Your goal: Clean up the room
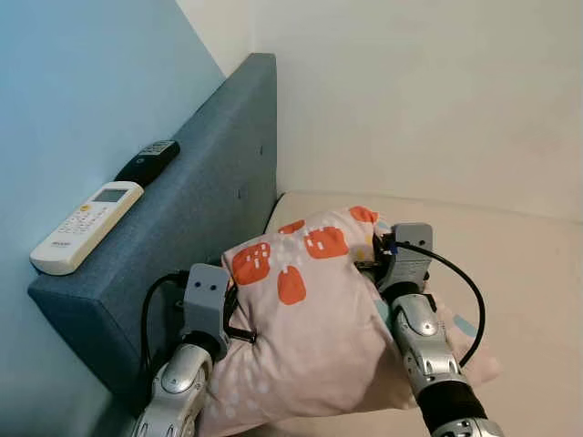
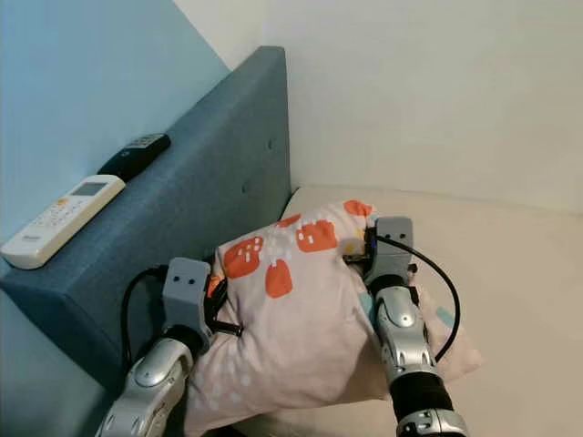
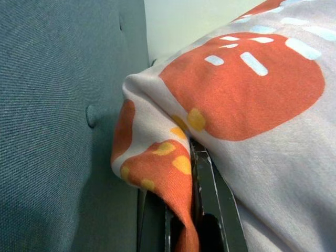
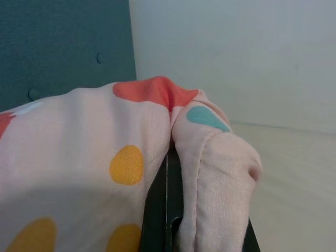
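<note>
While the pink pillow (image 1: 314,319) hangs over the cream mattress (image 1: 528,282) near the grey headboard (image 1: 196,218), the left gripper (image 1: 239,320) and right gripper (image 1: 375,257) each pinch a fold of it; judging by that, the pillow awaits setting down, and two remotes (image 1: 86,225) remain on the headboard's top

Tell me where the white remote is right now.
The white remote lies on top of the blue headboard, to the robot's left, just in front of the black remote.
</note>
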Available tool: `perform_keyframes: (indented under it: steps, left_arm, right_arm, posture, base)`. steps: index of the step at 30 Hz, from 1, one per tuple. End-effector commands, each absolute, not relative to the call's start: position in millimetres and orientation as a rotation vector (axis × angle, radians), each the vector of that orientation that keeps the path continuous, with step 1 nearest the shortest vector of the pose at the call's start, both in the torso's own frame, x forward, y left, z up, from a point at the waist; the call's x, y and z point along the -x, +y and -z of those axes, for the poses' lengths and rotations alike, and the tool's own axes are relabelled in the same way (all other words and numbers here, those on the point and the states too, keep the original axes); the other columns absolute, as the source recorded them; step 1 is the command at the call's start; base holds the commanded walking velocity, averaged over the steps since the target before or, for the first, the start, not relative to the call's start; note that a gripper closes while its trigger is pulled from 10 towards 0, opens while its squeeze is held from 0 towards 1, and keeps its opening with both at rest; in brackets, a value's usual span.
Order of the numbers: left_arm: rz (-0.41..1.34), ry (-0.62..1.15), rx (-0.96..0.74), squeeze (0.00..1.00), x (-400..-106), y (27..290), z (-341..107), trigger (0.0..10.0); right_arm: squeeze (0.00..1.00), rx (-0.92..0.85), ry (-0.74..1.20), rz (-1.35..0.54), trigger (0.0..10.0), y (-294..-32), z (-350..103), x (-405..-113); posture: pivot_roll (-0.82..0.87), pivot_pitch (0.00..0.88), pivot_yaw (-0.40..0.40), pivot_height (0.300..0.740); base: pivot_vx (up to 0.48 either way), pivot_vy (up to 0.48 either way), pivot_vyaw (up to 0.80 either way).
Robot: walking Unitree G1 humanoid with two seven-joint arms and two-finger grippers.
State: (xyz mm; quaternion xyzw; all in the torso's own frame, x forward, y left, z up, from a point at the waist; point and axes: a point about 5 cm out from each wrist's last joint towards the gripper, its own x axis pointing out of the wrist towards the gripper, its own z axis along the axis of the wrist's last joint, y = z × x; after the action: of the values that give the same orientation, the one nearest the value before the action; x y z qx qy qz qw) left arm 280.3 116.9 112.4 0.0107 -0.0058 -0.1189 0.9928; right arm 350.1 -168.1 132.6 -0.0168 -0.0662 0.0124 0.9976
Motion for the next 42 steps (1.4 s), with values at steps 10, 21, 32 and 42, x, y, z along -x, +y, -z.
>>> perform_keyframes:
  steps: [10,21,32,42]
  left_arm:
    - [0.262,-0.043,-0.037,0.00,-281.8,114.6,-117.2,10.0]
    - [0.265,-0.040,-0.073,0.00,-283.0,114.8,-117.5,10.0]
    - [0.250,-0.016,-0.058,0.00,-284.1,117.2,-114.2,10.0]
    - [0.247,-0.028,-0.077,0.00,-284.7,118.1,-114.7,10.0]
  right_arm:
    - [0.00,0.002,-0.146,-0.035,10.0,-162.7,-136.3,-351.7]
    - [0.00,-0.012,-0.136,-0.025,10.0,-164.2,-135.3,-351.7]
    - [0.00,-0.013,-0.125,-0.025,10.0,-164.7,-134.3,-352.0]
    - [0.00,-0.015,-0.123,-0.022,10.0,-165.0,-133.7,-351.6]
  posture:
    - [-0.05,0.088,-0.008,0.740]
    - [-0.05,0.095,-0.007,0.740]
    - [-0.05,0.095,-0.008,0.740]
    - [-0.05,0.098,-0.006,0.740]
  base:
    - [0.000,0.000,0.00]
    - [0.000,-0.138,0.00]
    - [0.000,-0.087,0.00]
    - [0.000,0.000,0.00]
